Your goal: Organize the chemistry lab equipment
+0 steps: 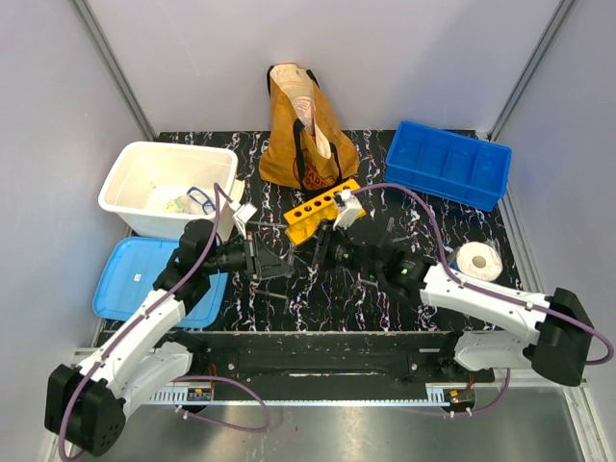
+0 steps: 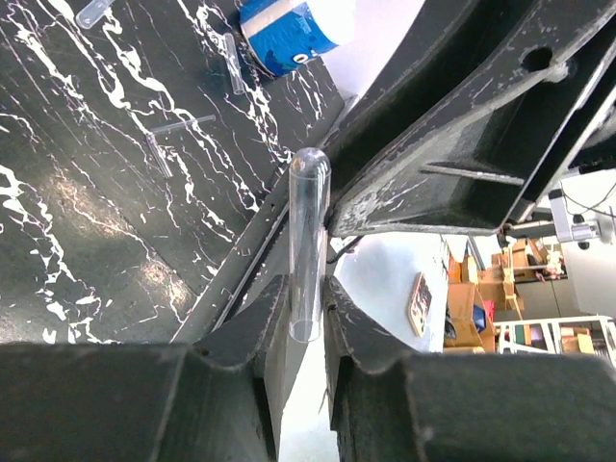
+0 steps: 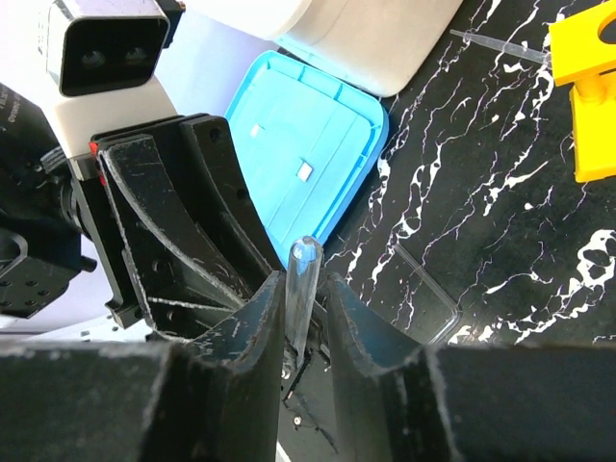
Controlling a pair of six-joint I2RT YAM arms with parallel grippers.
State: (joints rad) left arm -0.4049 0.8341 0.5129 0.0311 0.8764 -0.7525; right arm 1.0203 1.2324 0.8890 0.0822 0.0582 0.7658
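Note:
A clear test tube [image 2: 308, 231] stands rounded end up between the fingers of my left gripper [image 2: 306, 308], which is shut on its open end. My right gripper [image 3: 303, 308] faces the left one and is opening around the same tube [image 3: 303, 269]. In the top view the two grippers, left [image 1: 281, 262] and right [image 1: 318, 252], meet tip to tip just in front of the yellow test-tube rack [image 1: 322, 207]. The rack's corner also shows in the right wrist view [image 3: 582, 96]. Thin loose tubes [image 2: 159, 154] lie on the black marbled table, and a clear pipette [image 3: 491, 43] lies by the rack.
A mustard-brown tote bag [image 1: 303, 135] stands at the back. A white bin [image 1: 135, 178] and a light-blue lid [image 1: 130, 279] are at the left. A blue divided tray [image 1: 448, 168] is at the back right, and a tape roll [image 1: 478, 260] lies near the right arm.

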